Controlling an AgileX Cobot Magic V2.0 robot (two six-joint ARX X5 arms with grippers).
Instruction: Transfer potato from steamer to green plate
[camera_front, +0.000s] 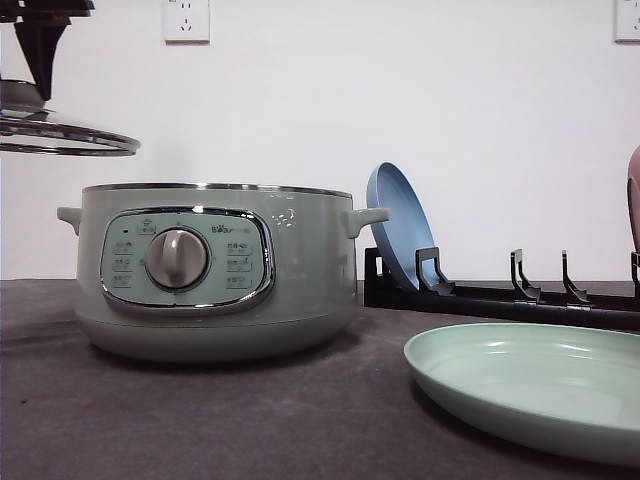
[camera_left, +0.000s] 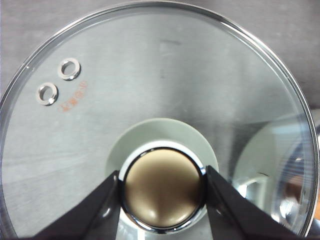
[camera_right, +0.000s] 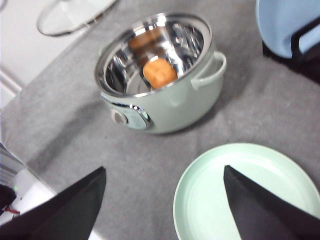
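Left end effector (camera_left: 162, 200): we see its two black fingers (camera_left: 92, 210) closed narrow on the bronze-topped, chrome-ringed knob (camera_left: 164, 187) of the round glass lid (camera_left: 150, 85), one finger touching each side of the knob. In the front view the lid (camera_front: 60, 135) hangs in the air, above and to the left of the steamer and well clear of its rim, with the dark arm above it at the frame corner.

Right end effector (camera_right: 165, 200): we note the fingers (camera_right: 75, 200) spread wide and holding nothing. It hovers above the grey surface (camera_right: 65, 125), on the control-panel side of the steamer, with the pale mint-green round plate (camera_right: 215, 195) showing between the two fingers.

Large round pale sage-green steamer (camera_front: 215, 270): lid off, chrome-rimmed panel with a central dial facing the front camera, a handle on each side. In the right wrist view its shiny metal bowl (camera_right: 160, 50) is open.

Small oval orange-brown potato (camera_right: 160, 72): it lies inside the steamer bowl, matte skin, its reflection visible on the metal wall behind it.

Green plate (camera_front: 540, 395): flat on the surface, right of the steamer and nearer the camera, not touching it. A blue plate (camera_front: 400, 225) stands tilted in a black rack (camera_front: 520, 295) just beyond the steamer's right handle.
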